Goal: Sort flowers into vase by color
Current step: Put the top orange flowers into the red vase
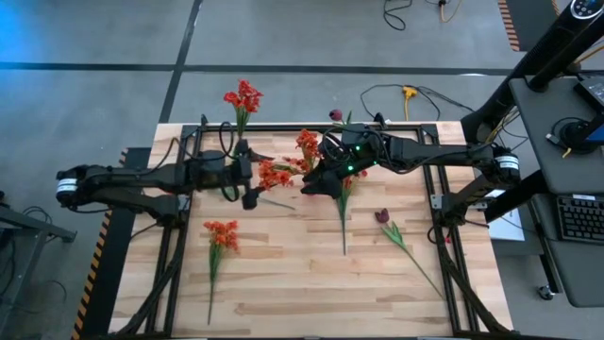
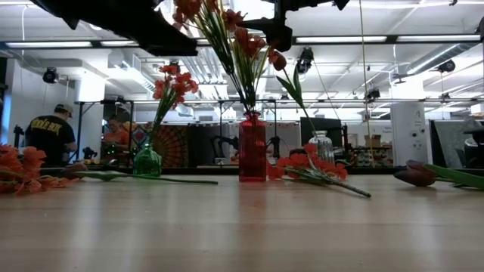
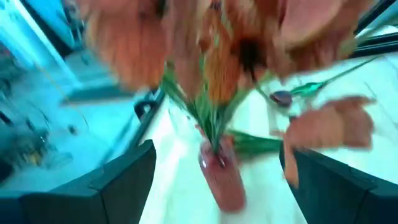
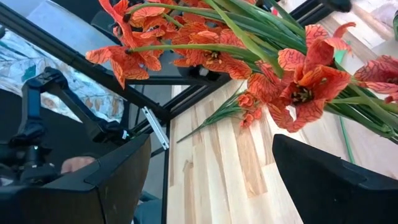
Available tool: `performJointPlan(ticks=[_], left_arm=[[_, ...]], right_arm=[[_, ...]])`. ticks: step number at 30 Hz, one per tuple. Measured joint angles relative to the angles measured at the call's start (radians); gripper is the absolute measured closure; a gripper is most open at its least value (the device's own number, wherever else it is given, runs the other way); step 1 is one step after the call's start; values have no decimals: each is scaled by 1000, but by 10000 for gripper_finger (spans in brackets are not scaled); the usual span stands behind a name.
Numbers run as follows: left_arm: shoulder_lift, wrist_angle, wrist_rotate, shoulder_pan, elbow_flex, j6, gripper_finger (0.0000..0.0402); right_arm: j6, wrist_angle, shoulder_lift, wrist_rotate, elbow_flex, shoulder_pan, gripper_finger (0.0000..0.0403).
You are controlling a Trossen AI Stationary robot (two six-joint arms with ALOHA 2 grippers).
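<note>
Two dark grippers, left (image 1: 253, 179) and right (image 1: 316, 179), hovered at frame centre with fingers apart, flanking orange-red flowers (image 1: 276, 174) standing in a red glass vase (image 2: 252, 158).

The room is brightly lit by ceiling strip lights (image 2: 355, 38), seen glaring white in the low view. Even light falls on the desk (image 1: 311, 283) in the high view, with only faint shadows. A blue flare is seen at 10 o'clock of that view. The left wrist view is heavily motion-blurred, the flowers (image 3: 230, 56) smeared. In the right wrist view the blooms are sharp.
</note>
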Motion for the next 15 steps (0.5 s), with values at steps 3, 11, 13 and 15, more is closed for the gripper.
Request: performJointPlan(ticks=[3,11,13,15], left_arm=[[-32,-131,2,-3,0,-76,80],[-77,-265,219,-92,-4,-192,80],[-73,-195,220,-148,-20,-222,81],[-54,-69,190,-210,-54,-240,84]], right_arm=[[0,0,0,0,0,0,76],[-32,0,0,1,0,0,76],[-42,0,0,1,0,0,76],[-51,1,0,1,0,0,76]])
